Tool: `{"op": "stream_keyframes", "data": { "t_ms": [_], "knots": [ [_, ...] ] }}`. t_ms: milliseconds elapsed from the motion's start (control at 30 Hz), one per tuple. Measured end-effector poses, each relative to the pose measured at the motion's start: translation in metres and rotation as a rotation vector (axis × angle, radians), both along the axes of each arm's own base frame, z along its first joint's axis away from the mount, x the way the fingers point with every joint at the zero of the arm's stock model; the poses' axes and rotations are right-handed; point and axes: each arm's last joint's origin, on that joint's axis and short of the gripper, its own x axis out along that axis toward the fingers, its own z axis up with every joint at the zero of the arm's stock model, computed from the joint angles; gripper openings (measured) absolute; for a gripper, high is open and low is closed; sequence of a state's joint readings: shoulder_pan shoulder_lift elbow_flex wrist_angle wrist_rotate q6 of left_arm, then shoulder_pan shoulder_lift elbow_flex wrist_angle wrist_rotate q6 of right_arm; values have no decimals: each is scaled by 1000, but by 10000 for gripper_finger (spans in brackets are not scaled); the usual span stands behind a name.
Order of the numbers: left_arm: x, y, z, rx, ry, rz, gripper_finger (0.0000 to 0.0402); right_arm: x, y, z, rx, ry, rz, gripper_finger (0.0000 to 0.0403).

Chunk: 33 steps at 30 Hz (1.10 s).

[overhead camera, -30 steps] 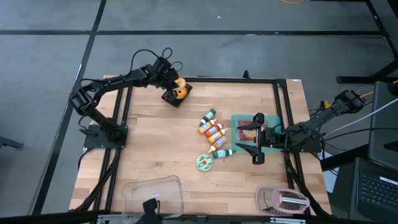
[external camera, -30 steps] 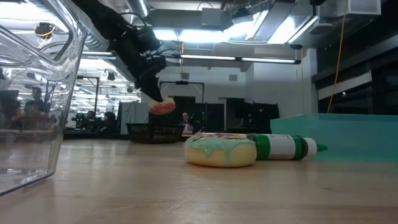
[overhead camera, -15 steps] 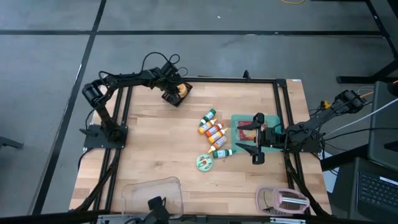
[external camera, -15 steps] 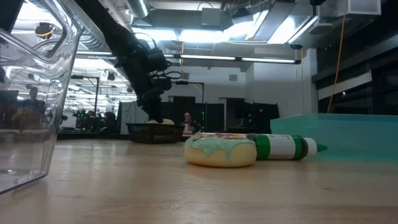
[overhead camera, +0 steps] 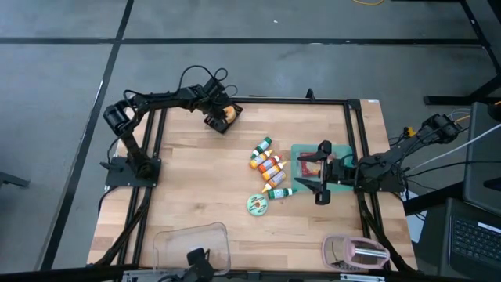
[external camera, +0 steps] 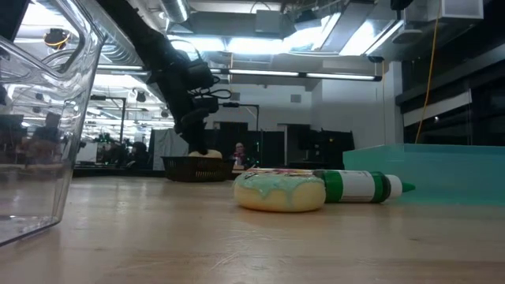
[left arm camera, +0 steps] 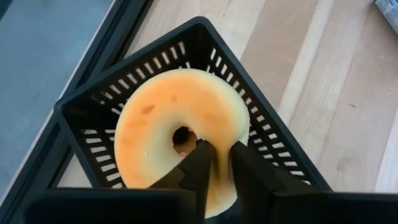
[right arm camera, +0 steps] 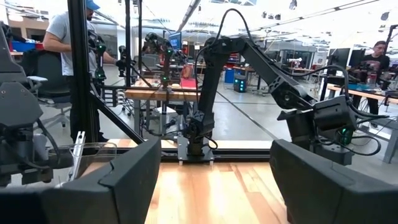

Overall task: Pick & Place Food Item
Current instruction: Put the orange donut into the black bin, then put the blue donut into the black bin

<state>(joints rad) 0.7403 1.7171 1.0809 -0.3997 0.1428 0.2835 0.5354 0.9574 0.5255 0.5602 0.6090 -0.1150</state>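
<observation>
We see the left gripper [left arm camera: 216, 163] with its fingers pinching the rim of the orange doughnut [left arm camera: 168, 124], which lies flat in the black basket [overhead camera: 220, 117] at eleven o'clock on the table. It looks light and soft; the ring's edge suits a gentle hold. The right gripper [overhead camera: 321, 174], fingers spread wide, waits at three o'clock.

Left gripper [left arm camera: 216, 163] lowered orange donut [left arm camera: 180, 134] into black basket [left arm camera: 102, 99]
</observation>
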Motion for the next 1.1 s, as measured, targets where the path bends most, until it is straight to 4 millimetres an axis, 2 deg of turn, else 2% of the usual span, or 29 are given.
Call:
{"op": "stream_keyframes", "data": {
  "t_ms": [433,567,667,800,900,967,1100],
  "knots": [
    [11,-3,6,56,-65,-10,213,0,0,0,2,2,1,295],
    [11,-8,23,106,-118,-15,229,0,0,0,1,2,1,295],
    [14,-18,47,141,-230,-73,228,0,0,0,1,2,1,295],
    [22,-48,84,126,-454,-243,217,0,0,0,-2,2,0,295],
    [33,-81,103,133,-541,-351,210,0,0,-1,-2,2,0,295],
    [41,-107,106,173,-516,-385,207,0,0,0,-1,2,0,295],
    [55,-160,94,193,-377,-449,206,0,0,0,-1,2,0,295]
  ]
}}
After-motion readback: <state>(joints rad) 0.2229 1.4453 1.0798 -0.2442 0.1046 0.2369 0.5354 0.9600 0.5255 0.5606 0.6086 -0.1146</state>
